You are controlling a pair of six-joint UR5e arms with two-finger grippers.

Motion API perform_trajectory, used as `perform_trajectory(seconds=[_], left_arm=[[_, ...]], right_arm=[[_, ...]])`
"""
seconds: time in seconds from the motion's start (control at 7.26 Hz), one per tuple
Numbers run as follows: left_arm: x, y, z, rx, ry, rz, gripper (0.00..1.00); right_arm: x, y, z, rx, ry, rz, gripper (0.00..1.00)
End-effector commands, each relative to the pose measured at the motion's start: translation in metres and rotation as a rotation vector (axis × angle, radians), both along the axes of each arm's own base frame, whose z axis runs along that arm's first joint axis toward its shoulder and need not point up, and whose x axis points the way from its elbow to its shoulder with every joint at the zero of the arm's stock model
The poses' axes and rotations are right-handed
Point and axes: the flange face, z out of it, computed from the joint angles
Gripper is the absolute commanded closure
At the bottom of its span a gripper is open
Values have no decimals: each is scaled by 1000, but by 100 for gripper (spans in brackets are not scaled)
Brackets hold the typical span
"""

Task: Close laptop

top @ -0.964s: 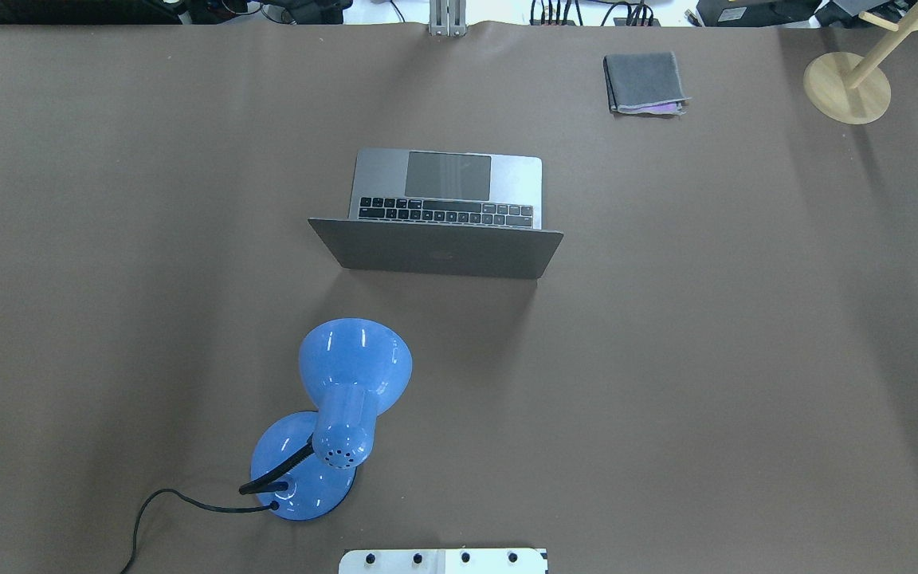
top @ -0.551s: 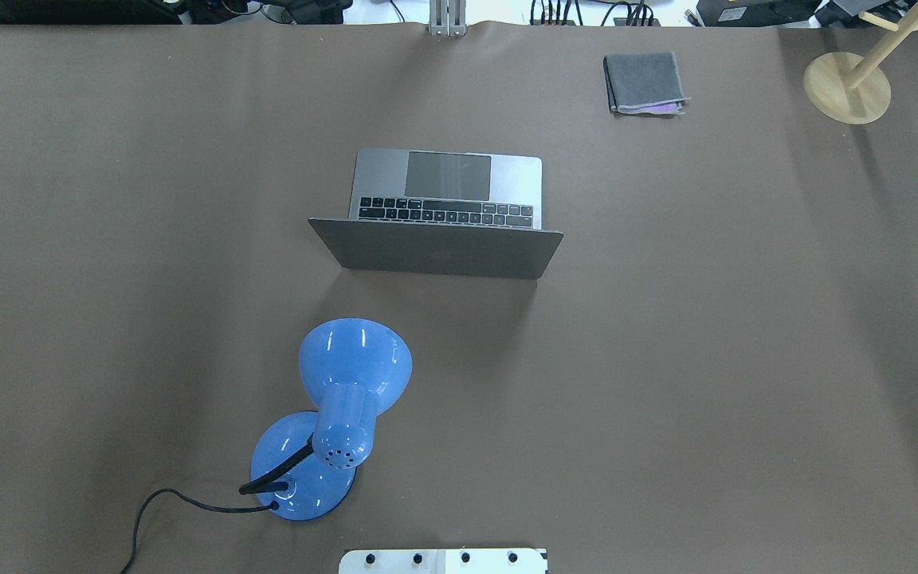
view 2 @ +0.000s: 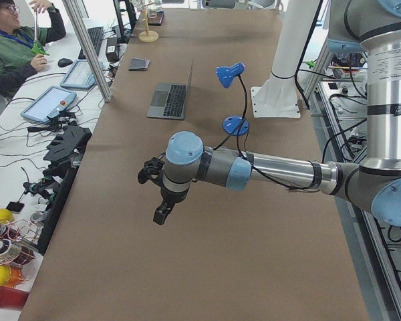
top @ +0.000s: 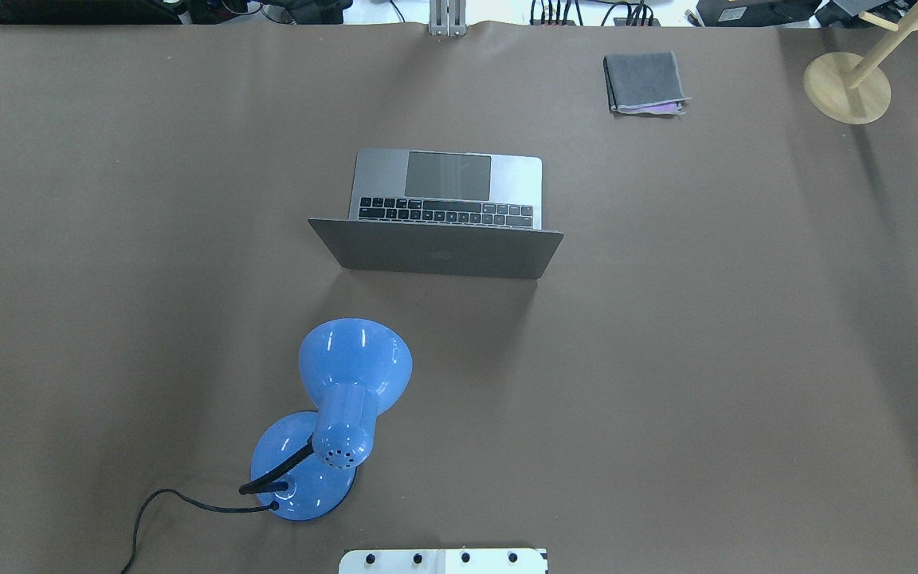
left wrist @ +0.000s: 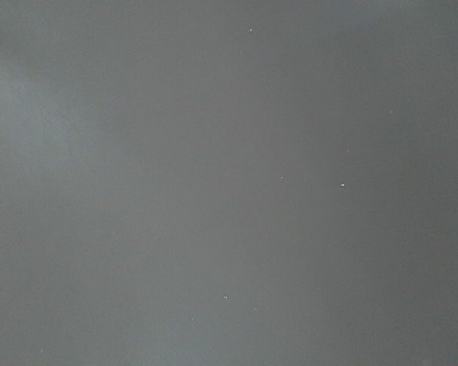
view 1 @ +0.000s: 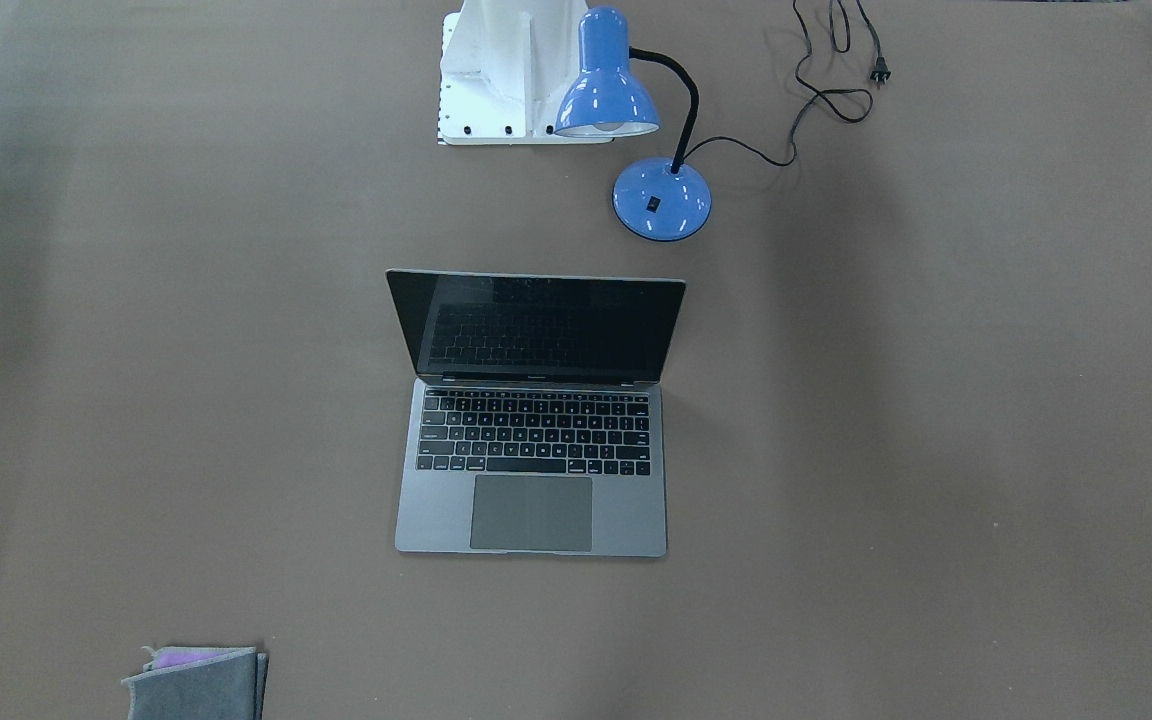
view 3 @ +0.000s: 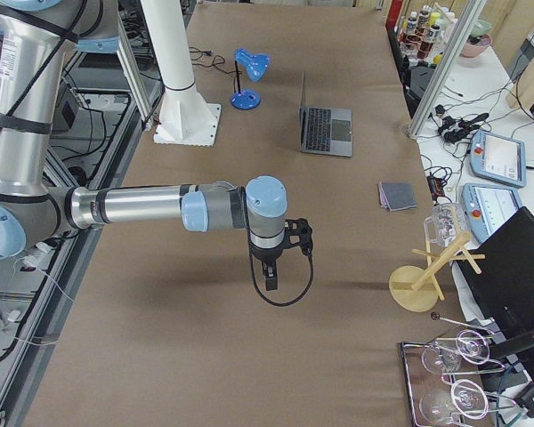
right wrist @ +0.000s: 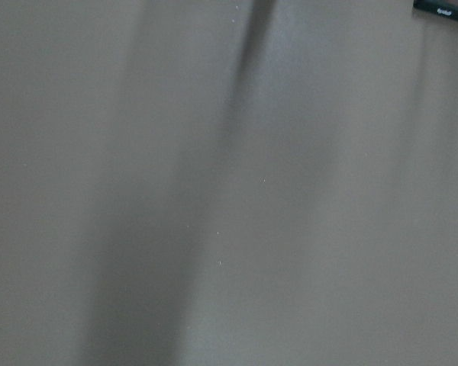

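Over the last second nothing on the tabletop (top: pixel 706 335) has changed in the overhead view. The laptop (top: pixel 445 214) sits in the same place near the middle, a little toward the far side. Its lid (top: pixel 437 255) stands at the same steep open angle, with its back to the robot and the keyboard and trackpad facing the operators' side. A blue desk lamp (top: pixel 347 399) stands between the laptop and the robot's base, apart from both. A folded grey cloth (top: pixel 644 82) and a wooden stand (top: pixel 847 86) lie well off at the far right. Neither arm reaches into the overhead or front-facing view — each shows only from the side. The left gripper (view 2: pixel 162 212) hangs over bare tabletop well apart from the laptop, and the right gripper (view 3: pixel 269 276) does the same at the opposite end. How far either set of jaws is parted cannot be told from those views. Neither seems to carry anything, and both wrist cameras show little but brown surface. With the lid unmoved, the closing itself appears not yet begun — the work in hand is still the approach. Judging from the layout, an arm must reach the lid's top edge from the robot's side and press it forward and down onto the keyboard. The lamp, on the left arm's side, looks like the one obstacle to steer around.
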Motion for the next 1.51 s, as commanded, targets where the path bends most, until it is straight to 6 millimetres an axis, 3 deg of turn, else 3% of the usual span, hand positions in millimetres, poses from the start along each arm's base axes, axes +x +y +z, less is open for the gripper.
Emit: perform_trajectory(seconds=[0.0,0.55,0.83,0.96,1.24,1.38], left_arm=[[0,-21,16,117,23,-62,2],[13,-30,-2,129,135,-42,2],[53,-56,-30,170,146,36,2],[72,-58,-45,114,216,9,2],[134,-50,-84,7,407,22,2],[173,-48,-107,-67,493,43,2]], right_arm=[[-1,-16,-20,86,-11,4,0],[-6,-16,-28,70,-69,7,0],[-26,-22,-51,20,-168,72,1],[-46,-21,-66,0,-229,102,2],[-89,-16,-87,-42,-314,125,10],[-114,-9,-108,-72,-358,128,14]])
